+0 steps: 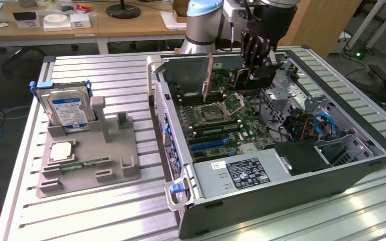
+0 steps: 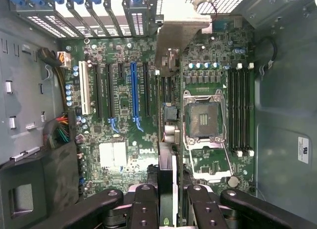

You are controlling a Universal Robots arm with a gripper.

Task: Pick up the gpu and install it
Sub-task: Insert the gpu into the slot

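Arm (image 1: 203, 25) pointing down, wrist vert., jaws part-closed, gripping.

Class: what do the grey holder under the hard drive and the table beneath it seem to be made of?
Grey holder: probably plastic; matte, uniform grey, blocky moulded shapes. Table: probably aluminium; silvery ribbed slats catching glare.

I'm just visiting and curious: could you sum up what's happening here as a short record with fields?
Setting: open computer case on a slatted metal table
Tool: the tool is closed on the gpu, inside the case
Card position: held on edge over the motherboard; whether it sits in a slot is unclear
Beside the case: hard drive standing in a grey holder
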